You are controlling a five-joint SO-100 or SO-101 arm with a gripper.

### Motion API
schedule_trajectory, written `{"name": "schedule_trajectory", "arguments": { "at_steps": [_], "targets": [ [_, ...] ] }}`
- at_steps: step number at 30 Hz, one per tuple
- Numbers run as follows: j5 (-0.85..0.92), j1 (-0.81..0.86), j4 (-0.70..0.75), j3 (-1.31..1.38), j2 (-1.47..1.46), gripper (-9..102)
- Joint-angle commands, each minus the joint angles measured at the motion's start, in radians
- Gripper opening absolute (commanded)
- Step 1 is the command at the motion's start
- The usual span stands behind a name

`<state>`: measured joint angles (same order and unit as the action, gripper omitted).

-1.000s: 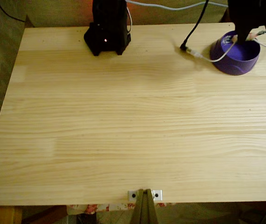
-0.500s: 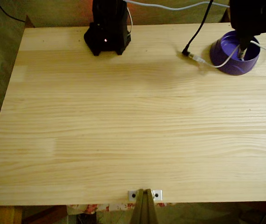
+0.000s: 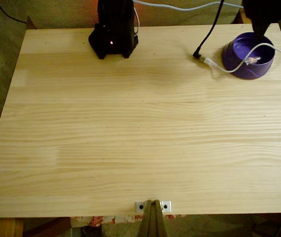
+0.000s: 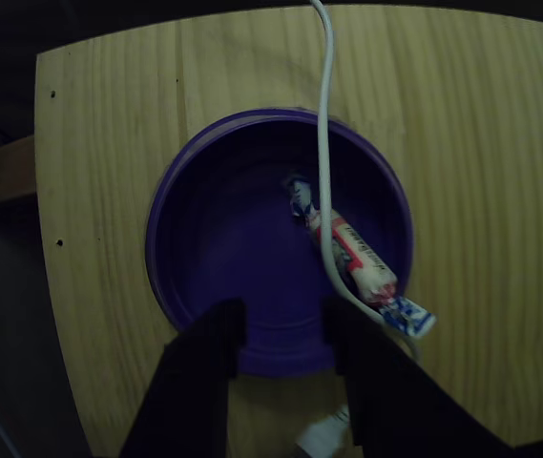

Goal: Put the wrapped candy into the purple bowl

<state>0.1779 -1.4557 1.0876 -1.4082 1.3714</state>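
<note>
Candy (image 4: pixel 352 256) lies diagonally inside the purple bowl (image 4: pixel 190 205), just beyond the gripper (image 4: pixel 282 329); its jaws are spread, holding nothing.

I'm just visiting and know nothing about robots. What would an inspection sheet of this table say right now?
Surface: pale wooden table, bare across the middle and front.
Job's things: wrapped candy lies inside the purple bowl, one twisted end resting up on the rim; the bowl sits at the table's far right corner in the fixed view.
Clutter: nothing seen.
Grippers: gripper open and empty, above the bowl.
Cables: white cable crosses the bowl and the candy; black cable meets it beside the bowl.
Surroundings: black arm base with a red light at the far edge; metal bracket at the front edge.
</note>
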Motion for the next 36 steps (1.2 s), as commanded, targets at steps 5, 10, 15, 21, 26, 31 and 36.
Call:
{"name": "schedule_trajectory", "arguments": {
  "at_steps": [5,10,15,21,26,31,36],
  "targets": [
    [0.041,0.115,0.060,0.169,0.215,11],
    [0.132,0.264,0.095,0.258,0.298,-2],
    [0.264,0.439,0.077,0.268,0.380,-2],
    [0.416,0.730,0.140,0.224,0.509,-2],
    [0.440,1.012,0.087,0.044,0.684,-2],
    [0.413,1.253,0.092,-0.121,0.831,-2],
    [0.224,1.485,-0.051,-0.463,1.028,-2]
  ]
}}
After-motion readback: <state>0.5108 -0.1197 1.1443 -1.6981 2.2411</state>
